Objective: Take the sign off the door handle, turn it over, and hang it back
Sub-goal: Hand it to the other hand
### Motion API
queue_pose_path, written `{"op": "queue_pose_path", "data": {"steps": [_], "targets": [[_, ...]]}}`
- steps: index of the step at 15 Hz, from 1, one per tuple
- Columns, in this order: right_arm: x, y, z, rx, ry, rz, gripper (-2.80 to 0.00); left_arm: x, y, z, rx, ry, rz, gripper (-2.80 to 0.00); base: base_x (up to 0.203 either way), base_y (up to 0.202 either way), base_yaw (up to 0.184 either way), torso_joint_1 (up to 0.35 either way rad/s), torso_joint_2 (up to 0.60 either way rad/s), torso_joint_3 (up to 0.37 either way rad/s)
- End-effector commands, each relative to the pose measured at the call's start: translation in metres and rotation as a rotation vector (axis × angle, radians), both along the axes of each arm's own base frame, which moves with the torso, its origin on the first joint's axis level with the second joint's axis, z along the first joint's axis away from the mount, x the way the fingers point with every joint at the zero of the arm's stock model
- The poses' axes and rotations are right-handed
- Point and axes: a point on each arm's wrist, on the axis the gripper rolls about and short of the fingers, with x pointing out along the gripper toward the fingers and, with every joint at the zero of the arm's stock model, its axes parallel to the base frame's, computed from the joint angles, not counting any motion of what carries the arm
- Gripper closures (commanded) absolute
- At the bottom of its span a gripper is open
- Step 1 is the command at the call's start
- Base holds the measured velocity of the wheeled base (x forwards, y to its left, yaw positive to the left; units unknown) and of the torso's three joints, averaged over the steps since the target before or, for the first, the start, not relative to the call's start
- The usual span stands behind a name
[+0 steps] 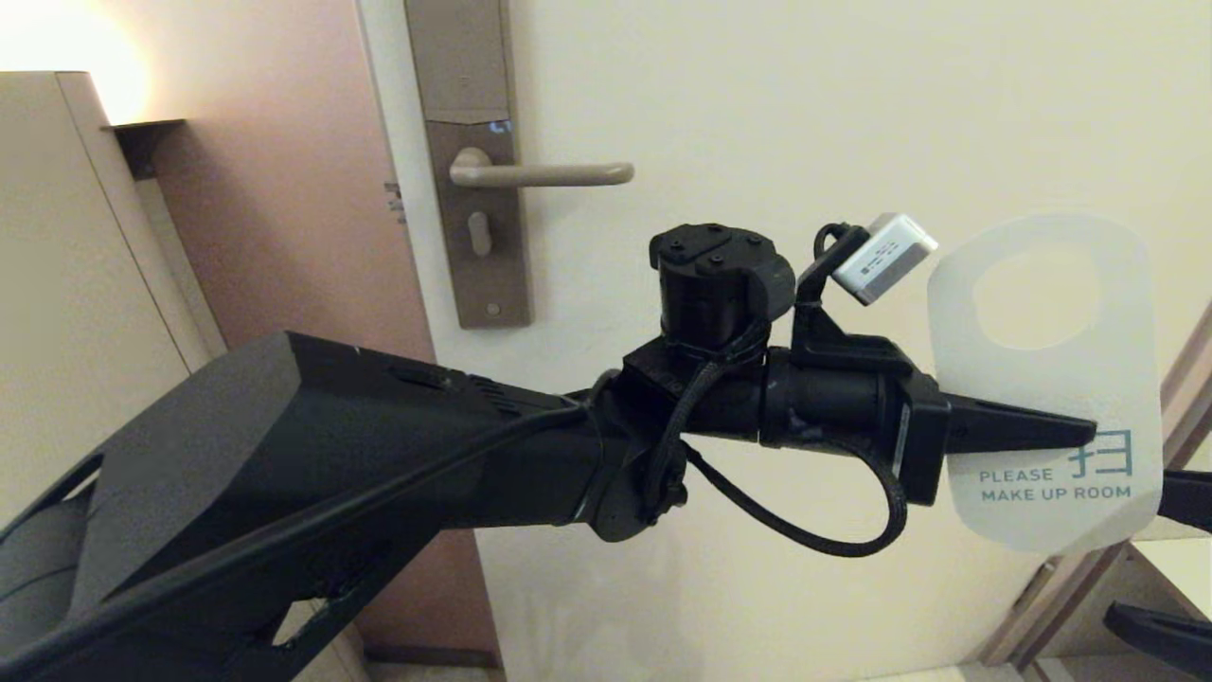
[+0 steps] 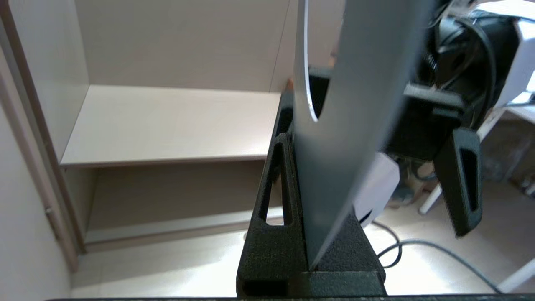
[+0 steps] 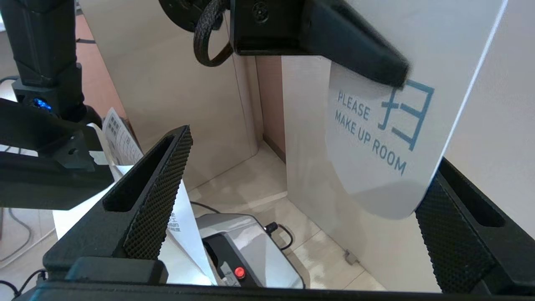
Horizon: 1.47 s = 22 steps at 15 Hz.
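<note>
Out in front of the door [image 1: 757,114], to the right of the door handle [image 1: 540,173] and lower down, I hold the sign [image 1: 1051,379] up in the air. My left fingers [image 1: 1018,431] pinch its lower part tight. Its white side faces me, and it says "PLEASE MAKE UP ROOM". Its oval hole is at the top. The sign is well apart from the handle. My right fingers [image 3: 154,200] are spread wide at the sign's bottom edge, one on each side, holding nothing.
</note>
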Motion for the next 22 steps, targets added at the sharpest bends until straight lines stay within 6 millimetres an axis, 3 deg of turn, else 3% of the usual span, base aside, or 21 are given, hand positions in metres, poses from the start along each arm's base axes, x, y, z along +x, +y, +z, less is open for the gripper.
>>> {"op": "queue_pose_path", "data": {"steps": [1, 20, 21, 22], "targets": [[0.0015, 0.0003, -0.0007, 0.001, 0.007, 0.006, -2.8, 0.0, -0.0022, -0.0021, -0.01, 0.008, -0.009, 0.0, 0.0, 0.0, 0.0, 0.0, 0.0, 0.0], [0.005, 0.0014, 0.0039, 0.015, 0.005, 0.048, -2.8, 0.0022, -0.004, -0.0062, -0.025, 0.018, -0.013, 0.0, 0.0, 0.0, 0.0, 0.0, 0.0, 0.0], [0.004, 0.0013, 0.0039, 0.015, 0.003, 0.049, 0.0, 0.0016, -0.0044, -0.0066, -0.024, 0.017, -0.014, 0.0, 0.0, 0.0, 0.0, 0.0, 0.0, 0.0], [0.0036, 0.0012, 0.0041, 0.015, 0.001, 0.049, 0.0, 0.0014, -0.0042, -0.0059, -0.026, 0.017, -0.013, 0.0, 0.0, 0.0, 0.0, 0.0, 0.0, 0.0]]}}
